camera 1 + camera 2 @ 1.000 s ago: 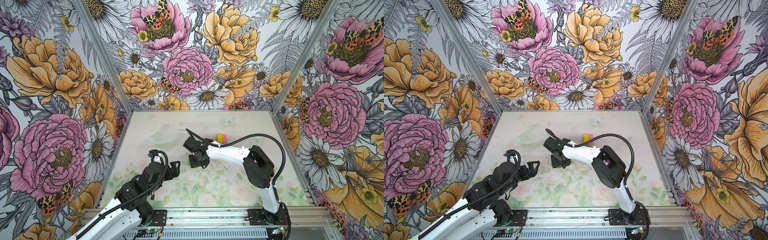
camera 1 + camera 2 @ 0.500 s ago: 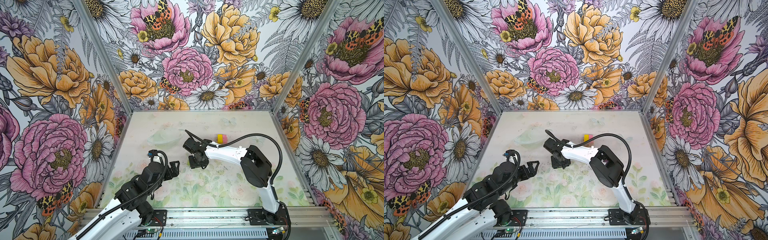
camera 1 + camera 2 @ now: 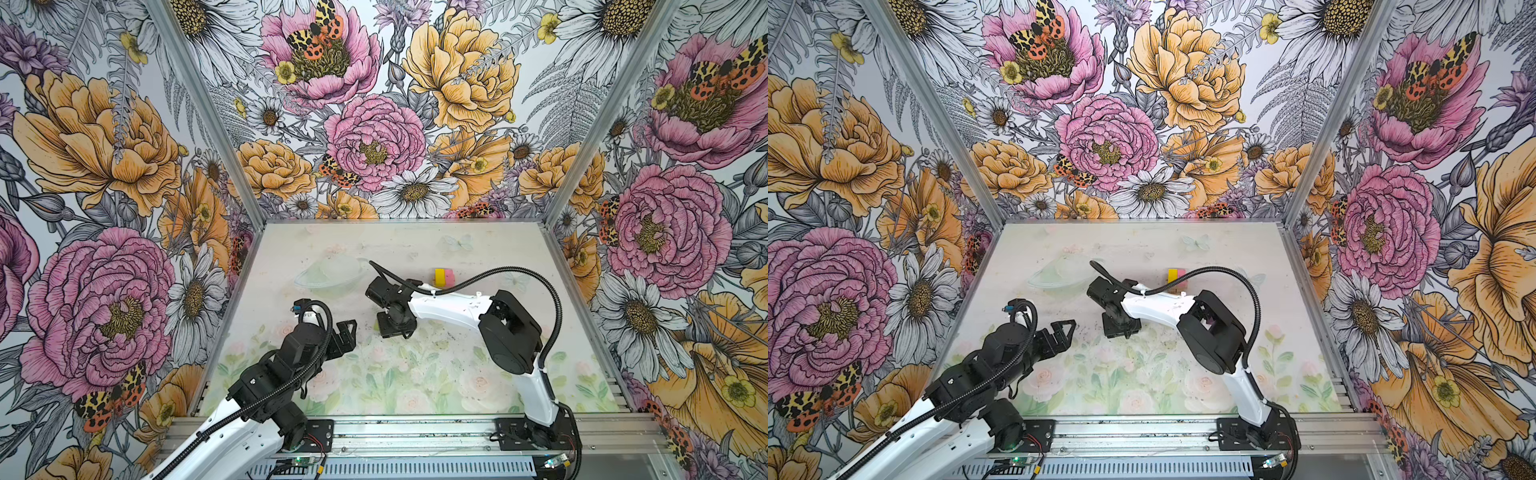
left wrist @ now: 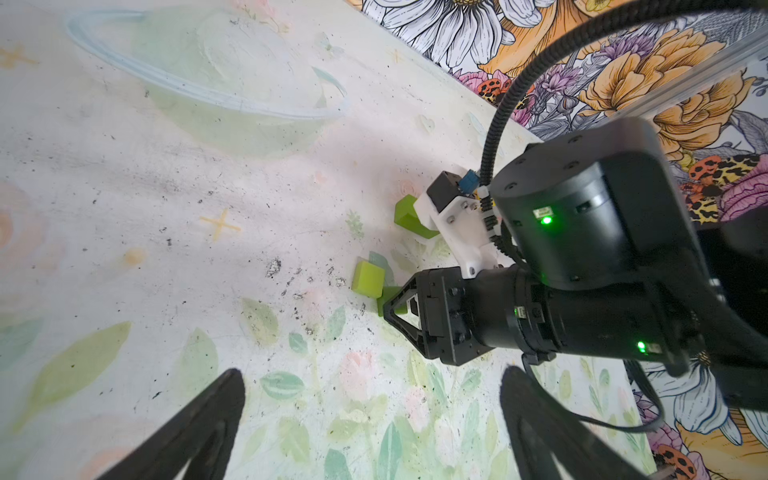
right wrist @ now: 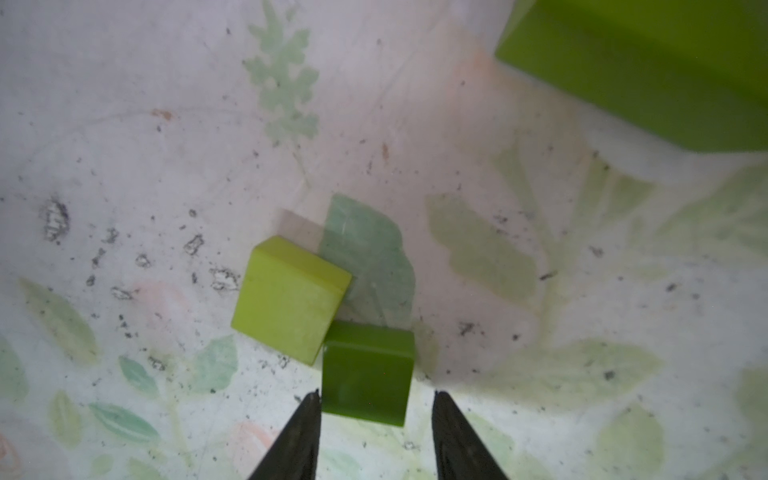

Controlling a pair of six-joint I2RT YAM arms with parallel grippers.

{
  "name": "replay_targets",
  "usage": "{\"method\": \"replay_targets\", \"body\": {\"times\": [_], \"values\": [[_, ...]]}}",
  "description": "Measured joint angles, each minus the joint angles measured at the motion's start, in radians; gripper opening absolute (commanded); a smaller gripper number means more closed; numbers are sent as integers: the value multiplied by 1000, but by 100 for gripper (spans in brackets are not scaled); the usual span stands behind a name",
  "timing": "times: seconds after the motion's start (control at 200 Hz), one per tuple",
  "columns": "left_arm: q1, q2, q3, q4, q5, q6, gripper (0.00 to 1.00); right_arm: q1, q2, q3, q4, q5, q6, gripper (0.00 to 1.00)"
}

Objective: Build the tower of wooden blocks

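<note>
Green wooden cubes touch at a corner near the middle of the table (image 3: 478, 249): a dark green cube (image 5: 368, 374) and a pale green cube (image 5: 291, 299). The right gripper (image 5: 376, 394) points down, jaws part-open astride the dark green cube, one fingertip at its side, its partner just clear. A lime brick (image 4: 409, 214) lies near. The left gripper (image 4: 372, 372), wide open and empty, hangs to the left. Yellow and pink blocks (image 3: 444, 277) sit together farther right.

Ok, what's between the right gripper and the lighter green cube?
The darker green cube, touching the lighter green cube, its end between the jaws: right wrist view.
</note>
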Motion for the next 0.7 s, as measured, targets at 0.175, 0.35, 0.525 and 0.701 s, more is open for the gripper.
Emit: {"method": "replay_targets", "body": {"times": [0.175, 0.35, 0.525, 0.701], "values": [[11, -1, 2, 0, 0, 0, 97, 0, 16, 4, -1, -3, -1, 44], [21, -1, 2, 0, 1, 4, 97, -8, 16, 5, -1, -3, -10, 40], [24, -1, 2, 0, 3, 4, 97, -20, 16, 6, -2, -3, -20, 43], [25, -1, 4, 0, 3, 8, 97, -32, 23, 22, -3, -3, -31, 45]]}}
